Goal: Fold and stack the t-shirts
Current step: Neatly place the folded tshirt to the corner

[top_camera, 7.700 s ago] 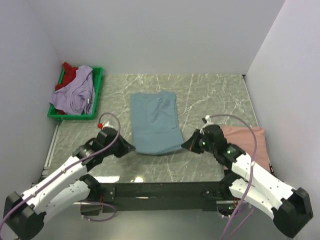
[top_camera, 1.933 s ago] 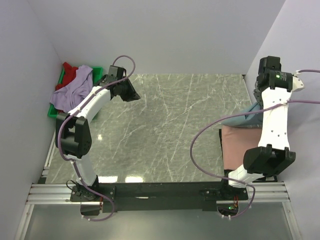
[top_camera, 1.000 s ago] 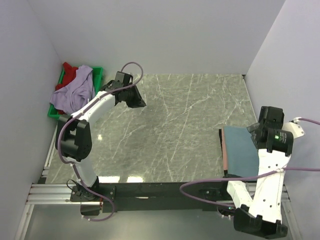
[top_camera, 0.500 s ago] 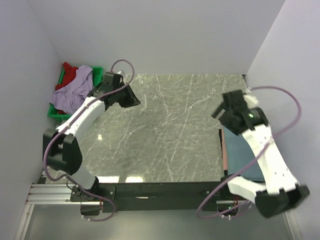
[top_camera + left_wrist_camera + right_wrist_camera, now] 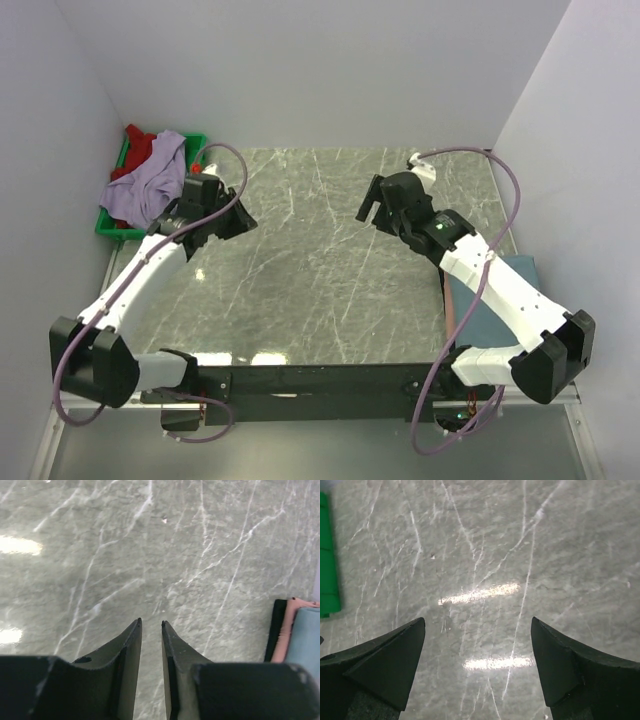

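Note:
A folded grey-blue t-shirt (image 5: 472,318) lies on a salmon pink t-shirt (image 5: 285,630) at the table's right edge, partly hidden by my right arm. A lavender t-shirt (image 5: 150,185) and a red t-shirt (image 5: 140,148) are heaped in the green tray. My left gripper (image 5: 237,215) hovers over bare table beside the tray; in its wrist view the fingertips stand a narrow gap apart around the left gripper (image 5: 150,622), with nothing between them. My right gripper (image 5: 368,207) is over the back middle of the table, and the right gripper (image 5: 478,625) is wide open and empty.
The green tray (image 5: 115,228) stands at the back left against the wall; the tray's edge (image 5: 327,555) shows in the right wrist view. White walls close in the marble table (image 5: 320,280) on three sides. A black strip (image 5: 273,630) borders the stack.
My right arm has swung from the stack at the right edge to the back middle, jaws wide. My left arm has drawn back toward the near left, its fingers parting slightly.

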